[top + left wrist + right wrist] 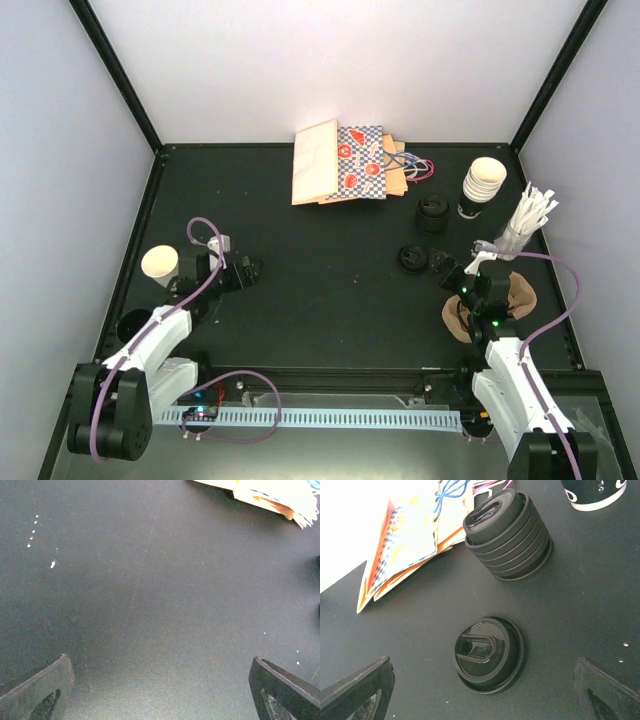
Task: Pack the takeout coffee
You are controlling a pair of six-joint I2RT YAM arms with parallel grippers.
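Wide-spread black fingers frame the bottom corners of both wrist views. The left gripper (pixel 159 662) stands open over bare table (pixel 150 590), and the right gripper (pixel 482 662) is equally parted, pinching nothing. Both arms reach forward low with bent elbows.

One loose black lid (pixel 489 653) lies flat just ahead of the right gripper, and one stack of lids (pixel 510 535), about six, stands beyond it. One paper cup (pixel 160 263) stands upright behind and left of the left gripper, beside that arm's wrist. Its cream inside is showing, and it is well apart from the lid.

One stack of nested cups (pixel 483 183) and one bundle of white sticks (pixel 530 215) stand ahead and right of the right gripper. Patterned paper bags (pixel 345 163) lean against the back wall far ahead. One brown pulp carrier (pixel 515 295) lies under the right arm.
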